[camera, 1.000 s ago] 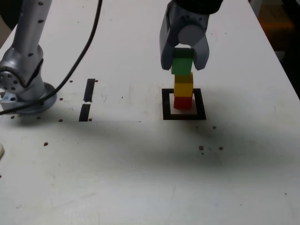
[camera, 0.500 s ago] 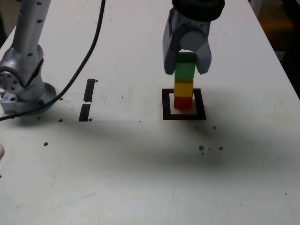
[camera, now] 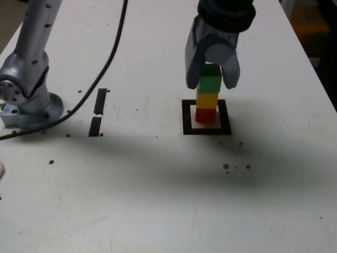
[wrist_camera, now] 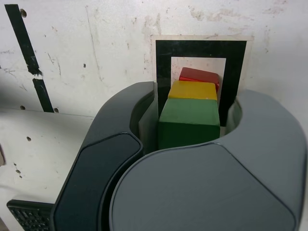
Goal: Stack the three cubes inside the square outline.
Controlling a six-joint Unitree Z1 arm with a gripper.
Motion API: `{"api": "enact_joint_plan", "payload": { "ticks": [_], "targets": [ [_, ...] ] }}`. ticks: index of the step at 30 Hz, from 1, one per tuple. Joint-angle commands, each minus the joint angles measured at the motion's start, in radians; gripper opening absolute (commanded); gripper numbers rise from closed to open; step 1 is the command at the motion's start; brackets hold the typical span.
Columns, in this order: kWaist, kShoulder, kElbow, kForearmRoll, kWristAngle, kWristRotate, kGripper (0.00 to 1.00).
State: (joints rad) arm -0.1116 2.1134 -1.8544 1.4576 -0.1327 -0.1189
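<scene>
Three cubes stand as one upright stack inside the square outline (camera: 206, 130) of black tape: red cube (camera: 206, 115) at the bottom, yellow cube (camera: 207, 100) on it, green cube (camera: 210, 83) on top. My gripper (camera: 211, 86) hangs straight over the stack with a finger on each side of the green cube. In the wrist view the green cube (wrist_camera: 188, 122) sits between the jaws, above the yellow cube (wrist_camera: 192, 90) and red cube (wrist_camera: 199, 75), with the square outline (wrist_camera: 199, 48) beneath. A thin gap shows beside the green cube, so the gripper (wrist_camera: 192, 111) is slightly open.
The arm's silver base (camera: 31, 105) stands at the exterior view's left, with a black cable (camera: 105, 58) running across the table. Two short black tape strips (camera: 100, 101) lie between the base and the stack. Dark specks (camera: 226, 166) dot the white table.
The gripper has come down with the green cube, which now rests on the yellow cube. The jaws have eased apart a little.
</scene>
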Motion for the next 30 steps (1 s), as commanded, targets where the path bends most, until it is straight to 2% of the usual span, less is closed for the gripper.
{"api": "enact_joint_plan", "payload": {
  "ticks": [1,7,12,18,21,25,28,29,30],
  "targets": [
    [-0.003,0.002,-0.003,0.008,0.001,-0.006,0.84],
    [-0.01,-0.021,-0.005,0.023,0.028,-0.026,0.99],
    [-0.018,-0.059,0.007,0.031,0.033,-0.028,1.0],
    [-0.035,-0.197,0.062,0.061,0.027,-0.027,1.0],
    [-0.037,-0.292,0.135,0.109,0.015,-0.018,1.0],
    [-0.037,-0.387,0.258,0.146,0.026,0.003,1.0],
    [-0.036,-0.476,0.414,0.113,0.04,0.015,1.0],
    [-0.036,-0.501,0.471,0.09,0.043,0.017,1.0],
    [-0.036,-0.542,0.586,0.028,0.042,0.021,1.0]
  ]
}}
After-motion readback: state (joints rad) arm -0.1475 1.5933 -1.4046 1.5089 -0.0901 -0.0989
